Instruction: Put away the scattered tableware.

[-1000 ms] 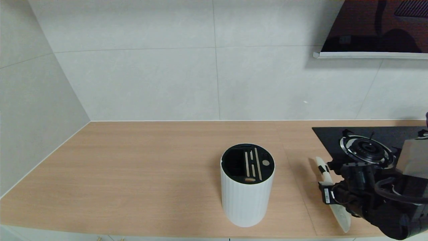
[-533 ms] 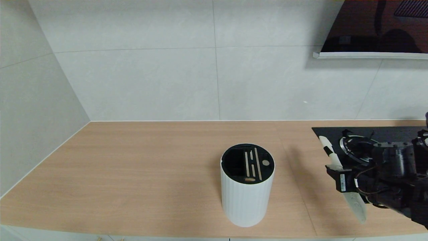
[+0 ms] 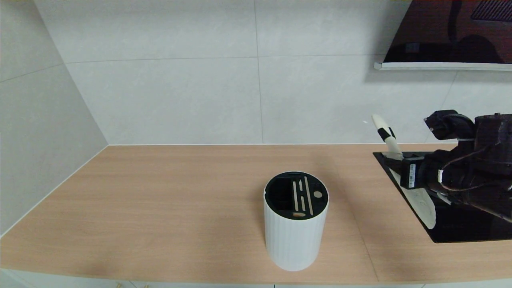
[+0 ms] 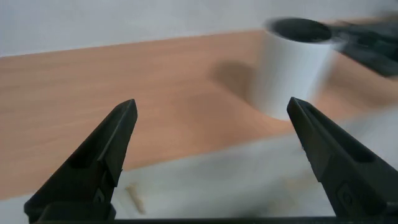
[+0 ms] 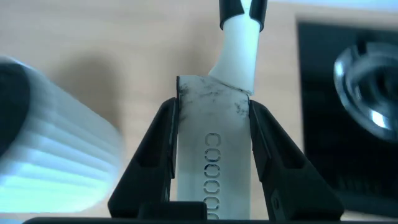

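A white ribbed cylindrical holder (image 3: 296, 222) with a black slotted top stands on the wooden counter near its front edge. My right gripper (image 3: 412, 173) is raised to the holder's right, over the stove's left edge, shut on a cream knife (image 3: 416, 196) by its blade, handle tilted up and back. In the right wrist view the knife blade (image 5: 214, 149) sits clamped between the fingers (image 5: 158, 155), the holder (image 5: 50, 155) off to one side. My left gripper (image 4: 211, 155) hangs open off the counter's front edge, with the holder (image 4: 292, 68) farther off.
A black gas stove (image 3: 460, 216) covers the counter's right end, with a range hood (image 3: 448, 36) on the wall above. Tiled walls close the back and left. The wooden counter (image 3: 160, 200) left of the holder is bare.
My right gripper has lifted the knife off the counter beside the stove and carried it up and back. The holder has not moved.
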Tool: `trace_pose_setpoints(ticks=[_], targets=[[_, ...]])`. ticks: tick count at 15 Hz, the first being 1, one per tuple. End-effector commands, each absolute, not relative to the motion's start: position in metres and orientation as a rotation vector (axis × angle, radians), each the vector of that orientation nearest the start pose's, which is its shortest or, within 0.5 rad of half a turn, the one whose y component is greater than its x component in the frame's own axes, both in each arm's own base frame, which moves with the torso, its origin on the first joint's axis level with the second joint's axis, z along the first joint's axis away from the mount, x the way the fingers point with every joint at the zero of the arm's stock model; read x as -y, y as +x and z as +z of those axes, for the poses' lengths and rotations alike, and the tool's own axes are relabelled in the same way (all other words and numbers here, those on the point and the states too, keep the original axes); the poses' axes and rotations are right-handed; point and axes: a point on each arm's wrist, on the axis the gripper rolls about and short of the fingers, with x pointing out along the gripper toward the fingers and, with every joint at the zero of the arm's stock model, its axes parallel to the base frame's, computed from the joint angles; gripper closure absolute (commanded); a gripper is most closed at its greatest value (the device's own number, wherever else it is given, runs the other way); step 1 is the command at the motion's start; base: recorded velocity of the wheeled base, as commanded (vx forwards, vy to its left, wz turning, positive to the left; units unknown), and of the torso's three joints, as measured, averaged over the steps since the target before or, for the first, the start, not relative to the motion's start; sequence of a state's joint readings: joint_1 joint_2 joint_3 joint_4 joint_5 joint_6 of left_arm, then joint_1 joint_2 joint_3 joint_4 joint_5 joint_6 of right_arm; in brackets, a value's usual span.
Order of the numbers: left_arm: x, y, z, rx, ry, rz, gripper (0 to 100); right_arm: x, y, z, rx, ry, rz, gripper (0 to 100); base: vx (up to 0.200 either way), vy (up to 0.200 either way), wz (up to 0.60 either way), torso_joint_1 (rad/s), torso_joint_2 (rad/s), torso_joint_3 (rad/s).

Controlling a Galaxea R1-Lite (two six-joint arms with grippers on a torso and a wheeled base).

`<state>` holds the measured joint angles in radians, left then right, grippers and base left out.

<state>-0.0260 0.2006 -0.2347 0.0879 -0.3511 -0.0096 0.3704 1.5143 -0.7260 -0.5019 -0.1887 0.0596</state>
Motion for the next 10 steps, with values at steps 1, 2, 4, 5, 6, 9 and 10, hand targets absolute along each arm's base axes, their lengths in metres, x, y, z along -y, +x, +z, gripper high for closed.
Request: trace_pose_setpoints(ticks=[1, 2, 4, 5, 6, 9, 10], targets=[[0.011, 0.023, 0.19, -0.211, -0.062, -0.513, 0, -0.104, 0.238, 0.222, -0.206, -0.004, 0.232, 100, 0.0, 0.0, 0.0, 0.0, 0.0, 0.0], [0.014, 0.044, 0.21, -0.244, -0.071, -0.566, 0, -0.113, 0.238, 0.227, -0.193, -0.003, 0.265, 100, 0.0, 0.0, 0.0, 0.0, 0.0, 0.0], [0.023, 0.08, 0.237, -0.276, -0.098, -0.654, 0, -0.13, 0.239, 0.235, -0.166, 0.002, 0.318, 100, 0.0, 0.0, 0.0, 0.0, 0.0, 0.0], [0.033, 0.097, 0.244, -0.291, -0.115, -0.721, 0, -0.138, 0.234, 0.235, -0.169, -0.002, 0.353, 100, 0.0, 0.0, 0.0, 0.0, 0.0, 0.0], [0.044, 0.111, 0.248, -0.289, -0.123, -0.781, 0, -0.145, 0.226, 0.231, -0.18, -0.008, 0.385, 100, 0.0, 0.0, 0.0, 0.0, 0.0, 0.0], [0.056, 0.138, 0.243, -0.265, -0.137, -0.796, 0, -0.158, 0.203, 0.234, -0.17, 0.0, 0.474, 100, 0.0, 0.0, 0.0, 0.0, 0.0, 0.0], [0.057, 0.139, 0.242, -0.269, -0.143, -0.798, 0, -0.16, 0.201, 0.233, -0.173, 0.002, 0.485, 100, 0.0, 0.0, 0.0, 0.0, 0.0, 0.0]])
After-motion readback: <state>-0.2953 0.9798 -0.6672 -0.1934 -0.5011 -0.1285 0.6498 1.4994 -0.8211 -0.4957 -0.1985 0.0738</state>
